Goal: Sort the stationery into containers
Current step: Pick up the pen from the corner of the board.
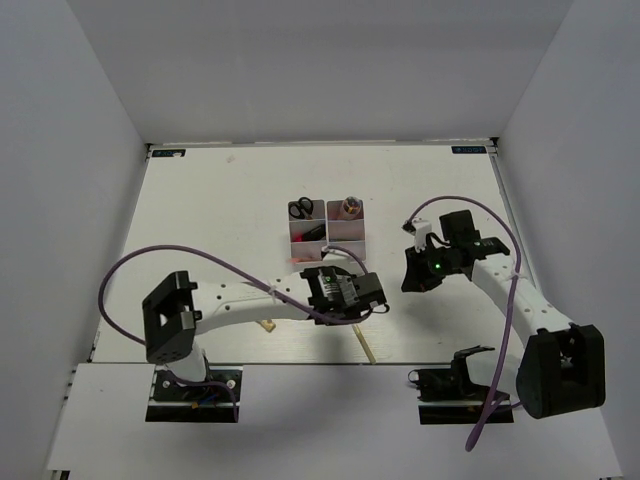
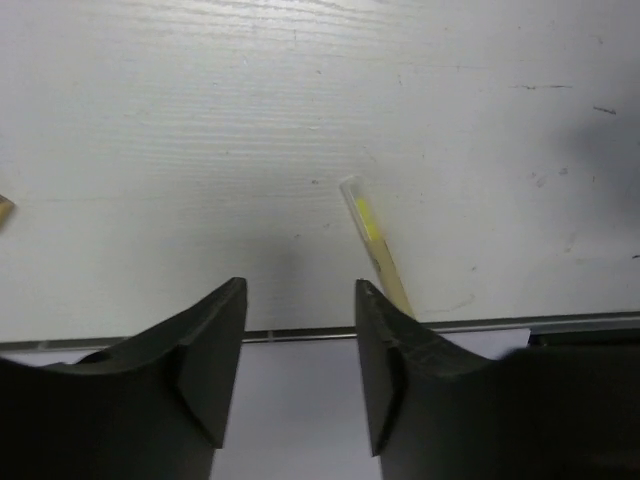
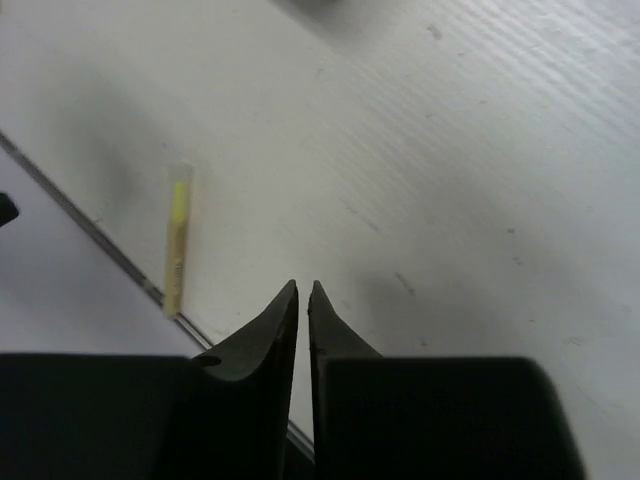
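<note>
White walls are seen on three sides of a pale table (image 1: 220, 220). On it, toward the far middle, a cluster of white bins (image 1: 327, 222) is set in two columns. Black-handled scissors (image 1: 300, 209) are held in the far left bin, and a red and black item in the bin just nearer. What lies in the far right bin cannot be made out.

A tan pencil (image 1: 366, 343) is left on the table at its near edge, well apart from the bins. It is thin and straight, with a bright yellow stretch close to one pale end. Its long axis is laid roughly near to far and tilted slightly. The yellow end is pointed far and a little left, and the plain tan end is brought up to the near edge strip. A small tan piece (image 1: 267, 325) is found further left, beside the left arm.

The left gripper (image 2: 300, 290) is held above the table between bins and pencil, its fingers parted with nothing between them. The right gripper (image 3: 303, 290) is pressed closed on nothing.

Small stickers (image 1: 170, 153) are fixed at the table's far corners; their writing cannot be read.
</note>
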`<state>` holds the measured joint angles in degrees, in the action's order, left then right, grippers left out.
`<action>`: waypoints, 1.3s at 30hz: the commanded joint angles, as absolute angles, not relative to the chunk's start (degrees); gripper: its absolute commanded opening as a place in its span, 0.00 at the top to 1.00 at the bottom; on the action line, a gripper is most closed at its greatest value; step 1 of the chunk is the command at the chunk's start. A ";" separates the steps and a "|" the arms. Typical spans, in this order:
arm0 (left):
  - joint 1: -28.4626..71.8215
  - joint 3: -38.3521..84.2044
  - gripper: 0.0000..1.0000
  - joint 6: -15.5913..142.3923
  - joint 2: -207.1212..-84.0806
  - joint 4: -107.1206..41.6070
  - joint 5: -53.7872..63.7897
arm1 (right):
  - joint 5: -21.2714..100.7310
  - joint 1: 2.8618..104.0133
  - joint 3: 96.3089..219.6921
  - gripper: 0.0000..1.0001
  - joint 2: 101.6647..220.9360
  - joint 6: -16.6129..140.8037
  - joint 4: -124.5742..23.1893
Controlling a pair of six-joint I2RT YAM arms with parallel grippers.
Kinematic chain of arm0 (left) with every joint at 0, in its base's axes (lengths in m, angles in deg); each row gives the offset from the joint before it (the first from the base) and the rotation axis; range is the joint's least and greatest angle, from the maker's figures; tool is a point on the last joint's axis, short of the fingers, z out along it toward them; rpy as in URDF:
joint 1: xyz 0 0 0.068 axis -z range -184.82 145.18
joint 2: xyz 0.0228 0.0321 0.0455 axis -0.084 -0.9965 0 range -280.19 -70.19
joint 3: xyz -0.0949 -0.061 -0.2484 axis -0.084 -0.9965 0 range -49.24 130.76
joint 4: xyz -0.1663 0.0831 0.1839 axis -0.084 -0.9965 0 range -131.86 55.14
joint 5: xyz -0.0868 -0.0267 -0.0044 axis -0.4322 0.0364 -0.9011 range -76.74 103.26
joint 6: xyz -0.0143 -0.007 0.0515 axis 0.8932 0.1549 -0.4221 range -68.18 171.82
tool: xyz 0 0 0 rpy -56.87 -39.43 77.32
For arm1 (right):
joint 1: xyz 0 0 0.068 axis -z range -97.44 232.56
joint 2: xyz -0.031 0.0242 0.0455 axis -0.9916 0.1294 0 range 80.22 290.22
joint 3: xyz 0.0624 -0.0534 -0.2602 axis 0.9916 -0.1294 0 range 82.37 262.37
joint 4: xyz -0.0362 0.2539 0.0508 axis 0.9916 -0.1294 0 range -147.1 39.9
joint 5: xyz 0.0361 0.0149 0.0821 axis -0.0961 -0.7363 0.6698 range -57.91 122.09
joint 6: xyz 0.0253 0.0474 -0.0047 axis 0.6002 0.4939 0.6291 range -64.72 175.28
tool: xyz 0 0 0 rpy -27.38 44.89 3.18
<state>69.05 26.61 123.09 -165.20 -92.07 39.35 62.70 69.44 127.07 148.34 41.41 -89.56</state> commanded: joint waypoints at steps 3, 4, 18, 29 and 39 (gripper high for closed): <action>71.29 30.82 0.36 133.99 -168.71 -97.87 42.35 | 51.52 69.73 129.39 0.67 146.67 47.28 -85.69; 71.38 33.00 0.35 136.87 -170.46 -99.01 42.44 | 51.25 69.82 129.56 0.58 146.49 47.37 -85.61; 72.26 36.63 0.46 143.57 -180.76 -96.13 39.72 | 47.47 70.87 127.98 0.61 142.01 50.09 -82.18; 70.86 37.86 0.46 143.75 -185.24 -92.26 37.17 | 48.70 72.54 127.72 0.61 141.13 50.53 -82.18; 70.50 37.68 0.54 145.33 -187.79 -92.25 34.88 | 50.19 73.69 127.72 0.61 140.60 50.97 -82.44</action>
